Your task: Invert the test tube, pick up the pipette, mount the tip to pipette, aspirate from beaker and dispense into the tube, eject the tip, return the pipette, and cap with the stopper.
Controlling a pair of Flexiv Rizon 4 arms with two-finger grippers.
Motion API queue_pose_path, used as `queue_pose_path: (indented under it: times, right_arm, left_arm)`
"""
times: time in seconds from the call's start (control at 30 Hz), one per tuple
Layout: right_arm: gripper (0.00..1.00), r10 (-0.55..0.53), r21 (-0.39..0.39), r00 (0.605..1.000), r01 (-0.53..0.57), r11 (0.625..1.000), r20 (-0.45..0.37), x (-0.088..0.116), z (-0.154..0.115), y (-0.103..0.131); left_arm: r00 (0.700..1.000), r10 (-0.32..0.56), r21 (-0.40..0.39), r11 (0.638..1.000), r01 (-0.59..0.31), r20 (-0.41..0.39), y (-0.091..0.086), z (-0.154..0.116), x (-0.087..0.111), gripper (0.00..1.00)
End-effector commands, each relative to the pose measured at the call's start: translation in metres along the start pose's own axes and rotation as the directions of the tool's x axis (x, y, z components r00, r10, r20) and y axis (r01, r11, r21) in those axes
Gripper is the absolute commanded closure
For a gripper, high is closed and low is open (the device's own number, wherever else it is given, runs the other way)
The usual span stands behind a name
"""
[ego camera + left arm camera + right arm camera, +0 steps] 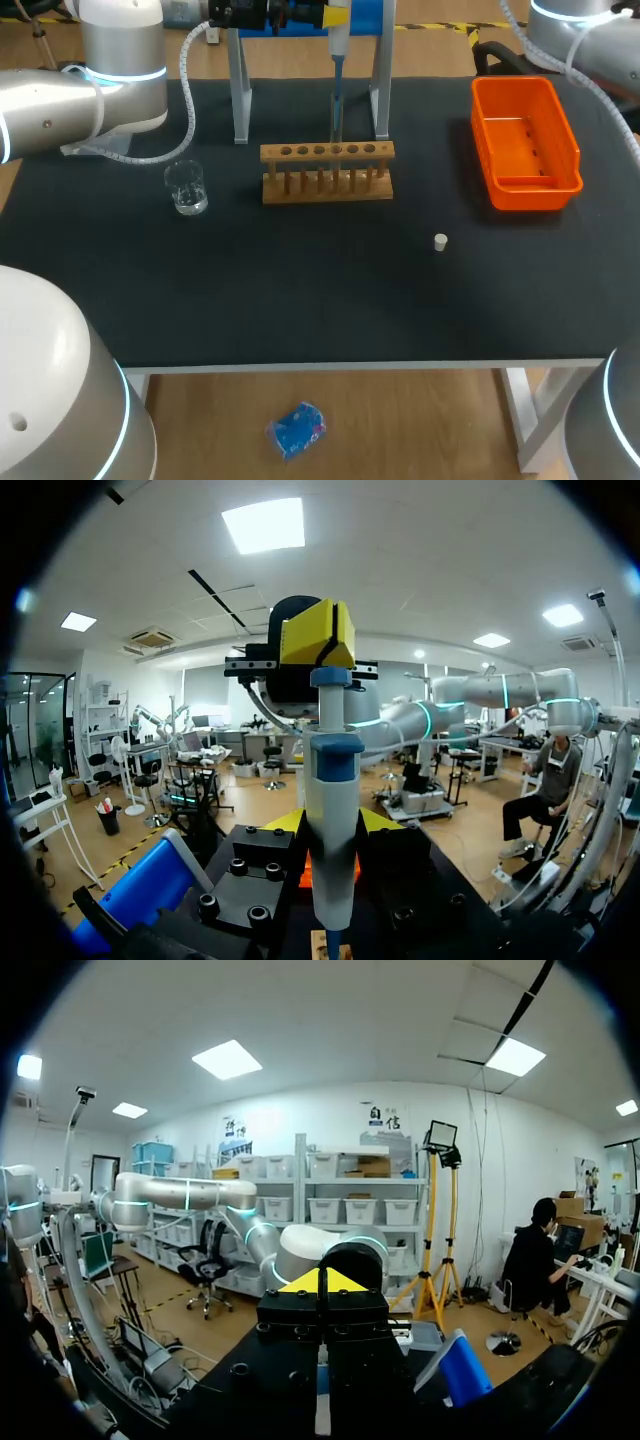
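Note:
My left gripper (334,17) comes in level from the left and is shut on the blue and white pipette (338,65), held upright above the wooden rack (328,172). In the left wrist view the pipette (331,820) stands between the yellow fingertips (288,821). My right gripper (318,632) is shut, and its yellow tips rest on the pipette's top button. The pipette's thin lower end points into a rack hole; I cannot make out a tube there. The glass beaker (187,188) stands left of the rack. A small white stopper (440,241) lies at the front right.
An orange bin (525,185) sits at the right side of the black table (300,290). Behind the rack stands a blue stand on two grey legs (240,90). In the right wrist view my right gripper (320,1282) faces my left arm.

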State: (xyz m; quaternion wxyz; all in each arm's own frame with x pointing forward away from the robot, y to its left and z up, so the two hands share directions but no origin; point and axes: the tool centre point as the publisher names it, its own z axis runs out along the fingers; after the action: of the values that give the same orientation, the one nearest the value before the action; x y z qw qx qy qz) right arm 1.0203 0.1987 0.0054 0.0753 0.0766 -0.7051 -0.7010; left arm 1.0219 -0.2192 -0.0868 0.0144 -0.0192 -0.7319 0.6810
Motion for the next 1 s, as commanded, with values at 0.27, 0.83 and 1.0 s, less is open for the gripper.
queue_pose_path:
  times: [0.27,0.83,1.0]
  right_arm:
    - [1.0,0.013,0.027,1.0,-0.013,1.0,-0.015,-0.007,0.001,-0.003]
    - [1.0,0.03,0.026,0.999,-0.029,0.999,-0.024,-0.008,0.004,-0.011]
    - [1.0,0.037,0.021,0.999,-0.037,0.999,-0.024,-0.007,0.004,-0.014]
  left_arm:
    - [1.0,-0.001,-0.002,1.0,0.001,-0.002,-0.001,0.0,-0.001,1.0]
    - [1.0,-0.001,-0.002,1.0,0.001,-0.002,-0.001,0.0,-0.001,1.0]
    - [1.0,-0.001,-0.002,1.0,0.001,-0.002,-0.001,0.0,-0.001,1.0]
